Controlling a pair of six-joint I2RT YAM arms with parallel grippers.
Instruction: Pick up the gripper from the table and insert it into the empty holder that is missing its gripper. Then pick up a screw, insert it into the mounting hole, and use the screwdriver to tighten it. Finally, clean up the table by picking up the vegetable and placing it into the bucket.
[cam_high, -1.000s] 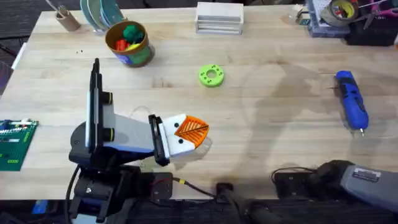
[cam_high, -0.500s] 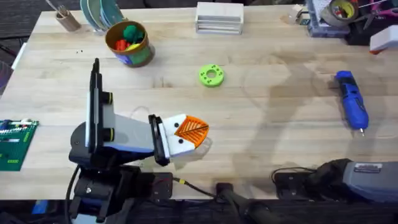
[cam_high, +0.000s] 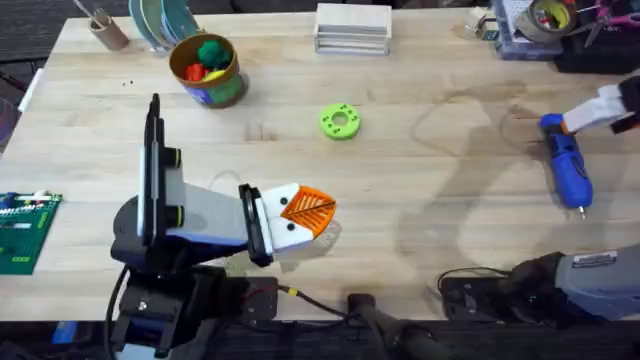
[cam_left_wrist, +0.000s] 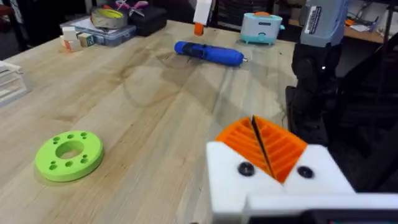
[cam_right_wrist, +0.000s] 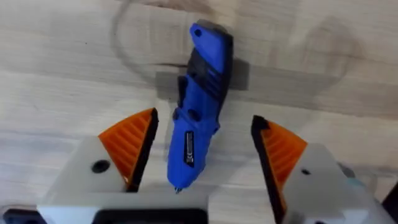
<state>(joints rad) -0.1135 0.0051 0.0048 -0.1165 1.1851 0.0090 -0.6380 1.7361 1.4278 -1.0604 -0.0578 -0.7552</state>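
The blue screwdriver (cam_high: 567, 165) lies on the table at the far right, its bit toward the front edge. My right gripper (cam_high: 588, 114) reaches in from the right edge over its rear end. In the right wrist view the right gripper (cam_right_wrist: 205, 155) is open, and the screwdriver (cam_right_wrist: 200, 112) lies between the two orange pads (cam_right_wrist: 134, 146) without touching them. My left gripper (cam_high: 305, 212) rests shut and empty near the front centre, its orange tips (cam_left_wrist: 261, 144) pressed together. The bucket (cam_high: 207, 70) at the back left holds green and red pieces. A loose gripper, an empty holder and a screw are out of view.
A green ring (cam_high: 340, 121) lies mid-table and shows again as the ring (cam_left_wrist: 68, 155) in the left wrist view. At the back stand a white box (cam_high: 352, 28), a brown cup (cam_high: 108, 32) and tape rolls (cam_high: 548, 18). A green circuit board (cam_high: 25, 230) sits at the left edge.
My right gripper has come in from the right edge and moved left and down over the screwdriver's rear end. The left arm has not moved.
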